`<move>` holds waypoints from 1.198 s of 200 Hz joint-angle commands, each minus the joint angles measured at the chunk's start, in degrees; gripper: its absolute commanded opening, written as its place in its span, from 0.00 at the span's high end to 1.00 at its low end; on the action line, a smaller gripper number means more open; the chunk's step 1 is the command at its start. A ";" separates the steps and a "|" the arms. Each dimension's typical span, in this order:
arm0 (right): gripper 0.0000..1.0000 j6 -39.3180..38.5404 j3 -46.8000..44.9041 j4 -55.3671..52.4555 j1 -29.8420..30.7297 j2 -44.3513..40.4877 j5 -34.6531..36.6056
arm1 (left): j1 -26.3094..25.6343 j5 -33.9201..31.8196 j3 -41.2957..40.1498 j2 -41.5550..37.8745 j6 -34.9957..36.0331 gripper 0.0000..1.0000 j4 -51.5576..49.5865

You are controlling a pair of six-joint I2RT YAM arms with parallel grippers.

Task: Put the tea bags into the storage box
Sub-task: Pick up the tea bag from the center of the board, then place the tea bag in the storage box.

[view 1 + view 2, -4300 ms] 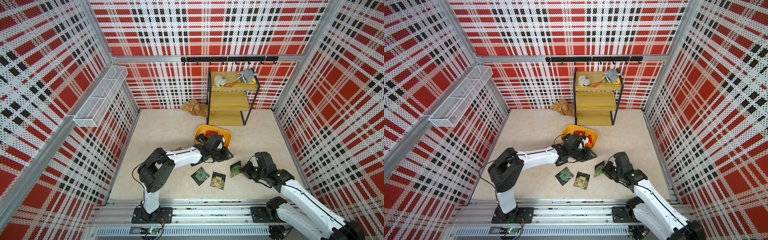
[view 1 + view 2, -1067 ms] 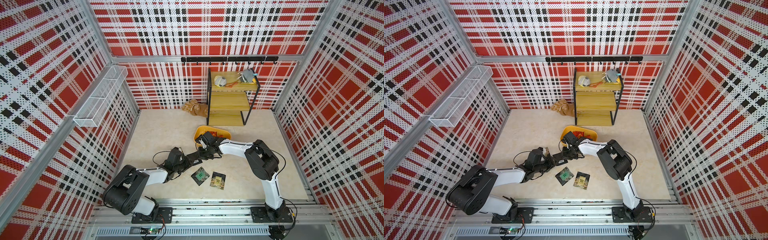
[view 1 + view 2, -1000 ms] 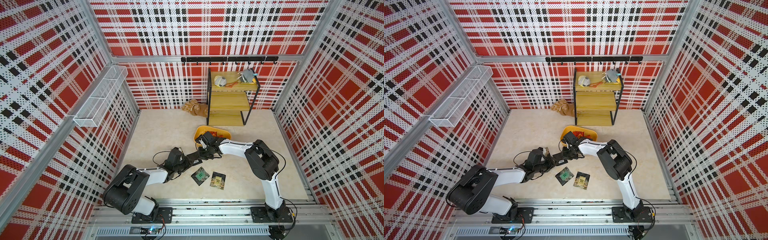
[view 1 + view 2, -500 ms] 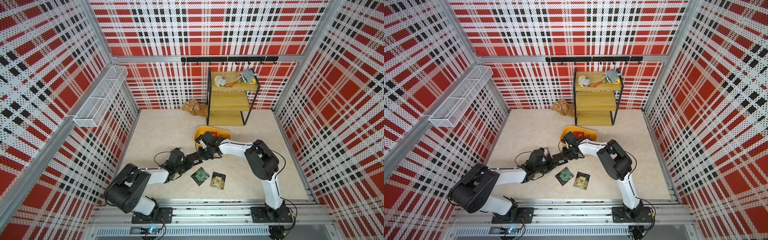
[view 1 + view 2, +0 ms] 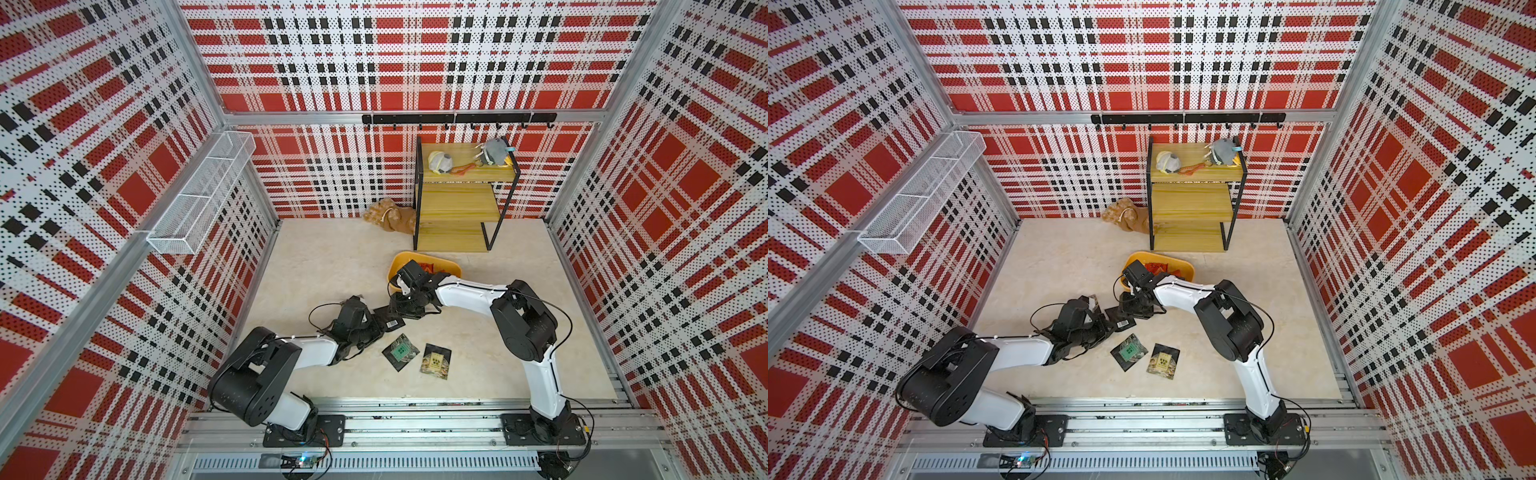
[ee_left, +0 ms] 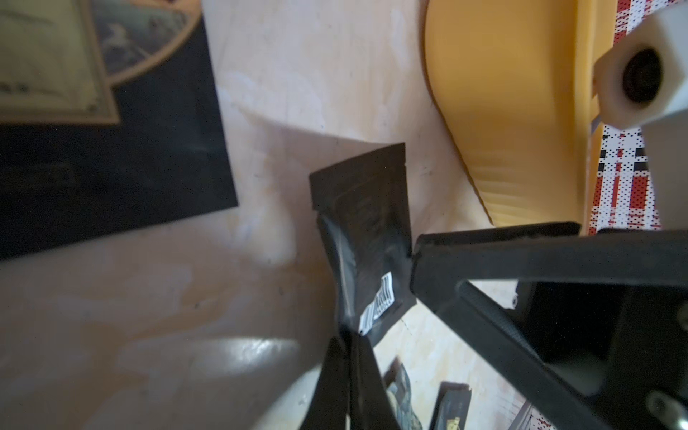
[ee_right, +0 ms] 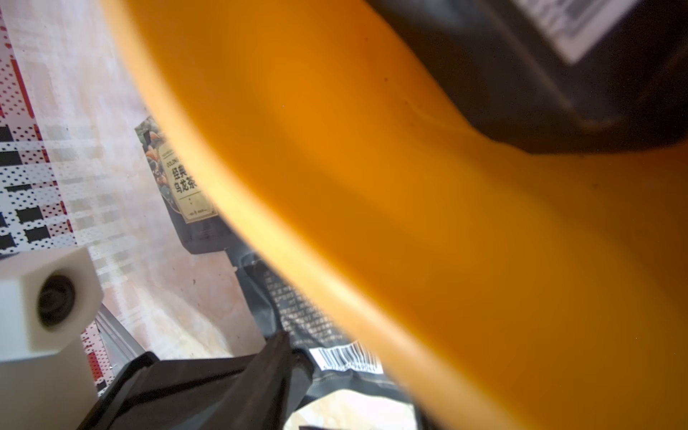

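My left gripper, jaws pressed together, pinches one corner of a black barcode sachet near its white barcode. The sachet tilts up and throws a shadow on the floor. It is outside the yellow box, just short of the box's near wall, and in both top views it spans the gap between my two grippers.

My right gripper reaches in from the box side. In the left wrist view, the tip of one finger touches the sachet's far edge. Those jaws stand about half open, though the blurred box wall fills most of the right wrist view.

Red sachets lie inside the box, which sits on the floor in front of the wooden shelf.

Three more black sachets lie flat outside it. A green-label sachet and a tan-label sachet rest side by side, close but not touching, on the rail side of my grippers. A third sachet, also tan-labelled, lies close by my left wrist.

A brown plush toy sits against the back wall beside the shelf.
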 commanded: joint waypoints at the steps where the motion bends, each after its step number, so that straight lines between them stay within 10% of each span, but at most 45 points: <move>1: 0.41 -0.22 2.39 -3.35 0.29 -4.85 3.13 | -0.44 -0.97 2.42 -4.83 1.49 1.00 -6.03; 69: 0.37 0.92 2.64 -6.28 -3.19 -15.64 10.65 | 0.10 -0.35 15.95 -12.56 3.78 1.00 -18.37; 199: 0.30 -0.46 -6.51 -8.43 -9.38 -26.55 11.74 | -1.50 0.37 34.50 15.91 9.07 1.00 -11.11; 239: 0.30 -0.06 -7.58 -7.65 -9.38 -26.81 11.09 | -1.41 -0.92 34.75 15.09 9.23 0.62 -12.14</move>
